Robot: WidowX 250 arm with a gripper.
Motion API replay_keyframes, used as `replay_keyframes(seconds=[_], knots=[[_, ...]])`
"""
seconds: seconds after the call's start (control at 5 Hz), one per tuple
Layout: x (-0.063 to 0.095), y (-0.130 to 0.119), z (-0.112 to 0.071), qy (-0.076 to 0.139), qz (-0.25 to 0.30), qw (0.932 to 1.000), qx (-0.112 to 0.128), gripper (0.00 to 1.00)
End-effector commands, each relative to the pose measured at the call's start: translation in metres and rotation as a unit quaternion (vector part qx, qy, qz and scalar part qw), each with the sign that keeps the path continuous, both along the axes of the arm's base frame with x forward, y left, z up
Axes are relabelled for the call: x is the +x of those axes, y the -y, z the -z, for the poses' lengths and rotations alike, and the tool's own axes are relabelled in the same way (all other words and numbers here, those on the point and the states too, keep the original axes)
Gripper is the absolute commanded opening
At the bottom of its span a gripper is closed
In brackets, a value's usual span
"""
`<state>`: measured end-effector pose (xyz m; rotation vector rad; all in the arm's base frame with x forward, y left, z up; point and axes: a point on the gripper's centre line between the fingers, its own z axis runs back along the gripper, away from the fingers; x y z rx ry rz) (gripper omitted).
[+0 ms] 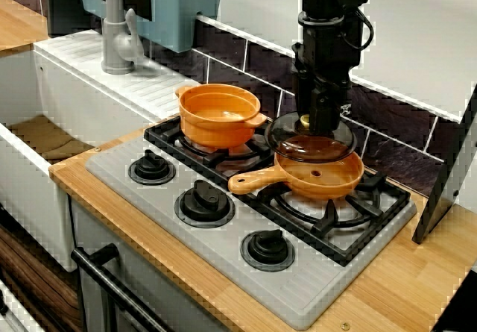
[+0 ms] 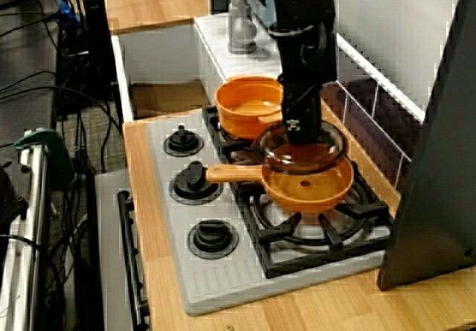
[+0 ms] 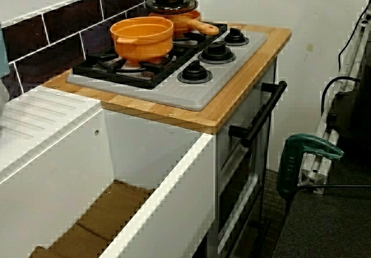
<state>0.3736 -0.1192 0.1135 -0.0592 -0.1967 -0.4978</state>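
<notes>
entry, stove top.

state of end effector: my gripper (image 1: 311, 119) comes straight down from above, and its fingers are pressed together on the small yellowish knob of the glass lid (image 1: 313, 147). in the view facing the tiles the knob shows between the fingertips, so i log this as a firm clamp.

where the lid is: over the orange pan (image 1: 320, 177), close above its rim. the view along the counter shows the lid (image 2: 303, 151) raised above the pan (image 2: 309, 186).

progress, as i judge it: the lid is in hand and at the pan. it is not seated flat.

containers:
- pan: on the right front part of the grate (image 1: 328, 224), long handle pointing toward the control knobs (image 1: 201, 201). nothing in it but a small dark mark at the middle of the floor.
- orange pot (image 1: 218, 114): on the rear left burner, just beside the pan, uncovered. what i see of its inside is bare.
- sink (image 3: 174, 171): in the view from the sink side it holds only a brown mat on the bottom.
</notes>
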Motion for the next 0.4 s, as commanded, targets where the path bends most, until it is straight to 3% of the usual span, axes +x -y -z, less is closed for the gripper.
replay_keyframes(seconds=[0.0, 0.2], knots=[[0.0006, 0.0045, -0.0096, 0.025, 0.008, 0.9997, -0.003, 0.00], [0.0001, 0.0057, -0.0071, 0.023, 0.003, 0.9997, -0.006, 0.00]])
